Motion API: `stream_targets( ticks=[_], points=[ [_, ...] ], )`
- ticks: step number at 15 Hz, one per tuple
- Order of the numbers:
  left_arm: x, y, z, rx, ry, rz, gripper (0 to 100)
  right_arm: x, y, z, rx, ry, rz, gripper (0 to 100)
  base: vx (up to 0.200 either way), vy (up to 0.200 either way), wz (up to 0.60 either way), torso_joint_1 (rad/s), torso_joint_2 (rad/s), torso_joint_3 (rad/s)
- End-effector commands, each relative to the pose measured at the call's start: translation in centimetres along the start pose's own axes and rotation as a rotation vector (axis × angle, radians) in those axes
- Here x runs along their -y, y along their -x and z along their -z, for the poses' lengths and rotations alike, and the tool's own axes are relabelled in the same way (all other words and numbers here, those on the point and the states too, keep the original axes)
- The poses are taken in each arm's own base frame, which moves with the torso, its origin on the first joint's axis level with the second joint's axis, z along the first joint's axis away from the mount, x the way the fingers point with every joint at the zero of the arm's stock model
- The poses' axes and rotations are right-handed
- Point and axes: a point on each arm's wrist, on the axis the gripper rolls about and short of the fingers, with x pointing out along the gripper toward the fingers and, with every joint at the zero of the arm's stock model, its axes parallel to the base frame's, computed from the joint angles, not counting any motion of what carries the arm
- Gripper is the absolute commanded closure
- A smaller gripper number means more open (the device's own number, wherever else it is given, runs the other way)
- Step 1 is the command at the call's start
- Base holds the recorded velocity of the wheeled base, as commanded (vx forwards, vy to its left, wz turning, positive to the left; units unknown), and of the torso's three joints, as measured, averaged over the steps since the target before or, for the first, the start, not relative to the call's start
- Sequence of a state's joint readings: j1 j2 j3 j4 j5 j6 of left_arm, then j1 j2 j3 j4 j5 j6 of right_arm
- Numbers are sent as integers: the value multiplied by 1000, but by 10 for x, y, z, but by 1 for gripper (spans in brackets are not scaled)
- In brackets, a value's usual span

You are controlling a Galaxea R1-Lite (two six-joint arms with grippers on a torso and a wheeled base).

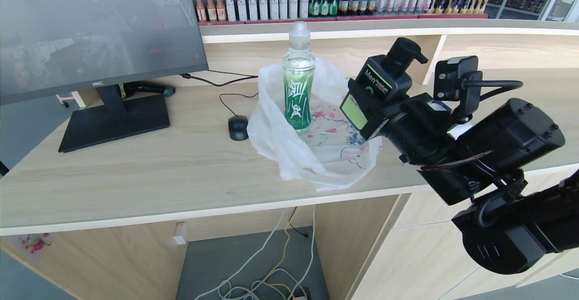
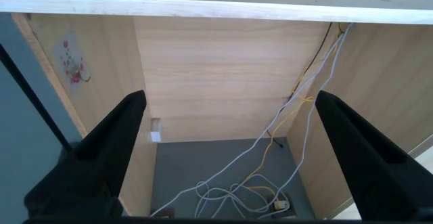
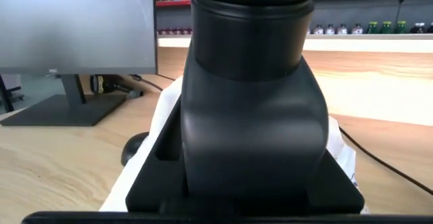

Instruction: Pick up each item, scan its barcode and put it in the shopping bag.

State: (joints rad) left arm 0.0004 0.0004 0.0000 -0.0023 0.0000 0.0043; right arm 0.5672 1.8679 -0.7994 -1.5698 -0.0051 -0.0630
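Head view shows the right gripper clamped on a black pump bottle, which it holds tilted in the air just beside the shopping bag, probably so the label can be read before the bottle goes in. The bag sits slumped open on the table with a green drink bottle standing upright inside it, likely already dealt with. The left gripper, spread wide and empty, is held level with the table's front edge, well apart from the bag and out of the way.
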Motion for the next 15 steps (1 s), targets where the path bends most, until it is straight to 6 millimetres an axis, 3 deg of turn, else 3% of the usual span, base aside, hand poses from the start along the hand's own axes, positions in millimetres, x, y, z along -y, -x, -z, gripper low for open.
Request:
stream_targets(
  ticks=[1,6,8,12,15],
  points=[
    [0,0,0,1,0,0,0,-2,-8,-13,30,-5,22,100,0,0,0,0,0,0],
    [0,0,0,1,0,-1,0,6,-66,-72,-100,40,80,100,0,0,0,0,0,0],
    [0,0,0,1,0,0,0,6,-75,-78,-163,64,73,100,0,0,0,0,0,0],
    [0,0,0,1,0,0,0,7,-80,-50,-256,92,69,100,0,0,0,0,0,0],
    [0,0,0,1,0,0,0,29,-88,-19,-312,111,108,100,0,0,0,0,0,0]
  ],
)
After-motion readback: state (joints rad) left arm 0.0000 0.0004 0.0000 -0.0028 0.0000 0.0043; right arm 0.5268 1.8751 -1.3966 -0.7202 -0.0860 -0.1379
